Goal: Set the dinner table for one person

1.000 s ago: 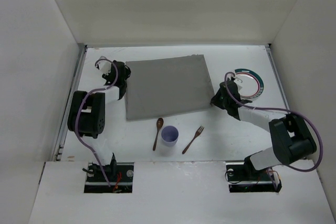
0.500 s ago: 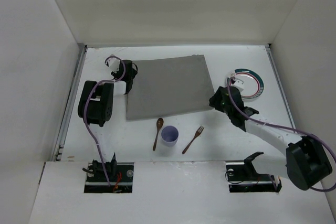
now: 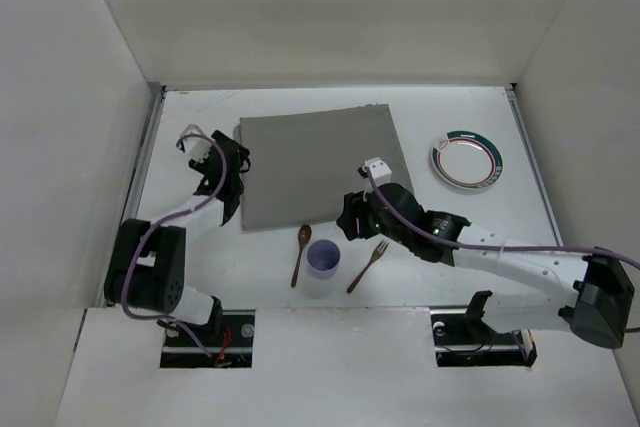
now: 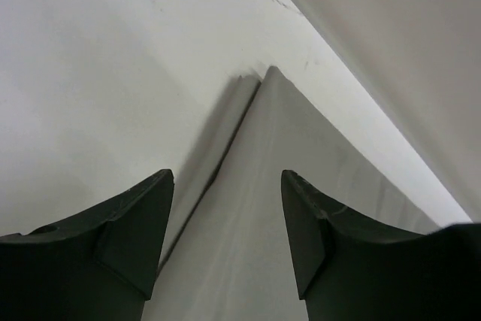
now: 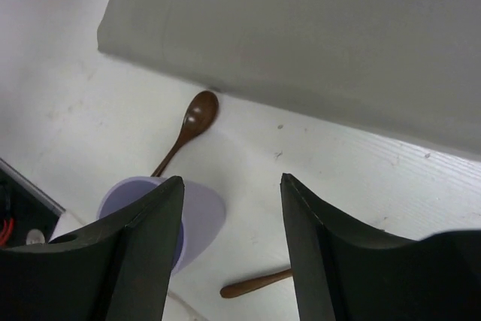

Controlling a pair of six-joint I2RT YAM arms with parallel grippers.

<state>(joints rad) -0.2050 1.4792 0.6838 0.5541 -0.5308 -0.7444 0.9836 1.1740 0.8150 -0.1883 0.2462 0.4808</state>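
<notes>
Right gripper (image 3: 350, 217) first: fingers spread wide, nothing between them, hanging over the near edge of the grey mat (image 3: 320, 162). From the right wrist, that gripper (image 5: 229, 183) frames bare white tabletop, with the lilac cup (image 5: 201, 214) peeking out beside its left finger and the bowl of the brown wooden spoon (image 5: 189, 127) just beyond, almost at the mat (image 5: 338, 35) edge. Low in that view, the end of the wooden fork (image 5: 254, 284) pokes in from between the fingers. Over to the left gripper (image 3: 230, 205): it is parted too, holding nothing, and it sits at the mat's left edge. Its wrist camera shows the gripper (image 4: 225, 178) lined up over that edge, the mat (image 4: 316, 155) running away to a corner and throwing a soft shadow onto the white surface (image 4: 113, 73) beside it. Pulling back to the overhead view, the spoon (image 3: 301, 252), the cup (image 3: 323, 258) and the fork (image 3: 367, 266) sit in a loose row just in front of the mat, the cup between the two utensils, none of them on the cloth. Off to the right, well apart from the mat, lies the round plate (image 3: 464, 160) with its green and pink rim. Under all of it is the dinner table (image 3: 450, 237), the big white top that fills the floor of the enclosure from wall to wall, with both arm bases bolted at its near edge.
</notes>
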